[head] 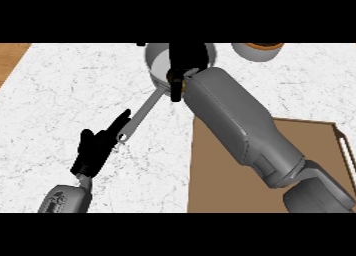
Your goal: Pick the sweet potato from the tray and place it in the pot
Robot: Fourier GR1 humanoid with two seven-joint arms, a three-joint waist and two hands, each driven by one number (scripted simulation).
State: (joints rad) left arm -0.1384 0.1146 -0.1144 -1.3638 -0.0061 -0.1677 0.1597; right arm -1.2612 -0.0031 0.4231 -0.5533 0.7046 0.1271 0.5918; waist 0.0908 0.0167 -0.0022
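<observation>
Fingers (119, 121) of black left hand (92, 150): straight, released, tips just beside the long handle (140, 116) of the grey metal pot (156, 67). Black right hand (188, 57) hangs over the pot's mouth, hiding most of it; can't tell whether it's grasping anything. Sweet potato: hidden, can't tell where. Grey right forearm (240, 125) crosses the flat brown tray (225, 192).

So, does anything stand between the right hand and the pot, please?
Nothing visible does: the right hand is directly over the pot. The left hand rests open beside the pot's handle, clear of that path. I cannot make out the sweet potato.
</observation>
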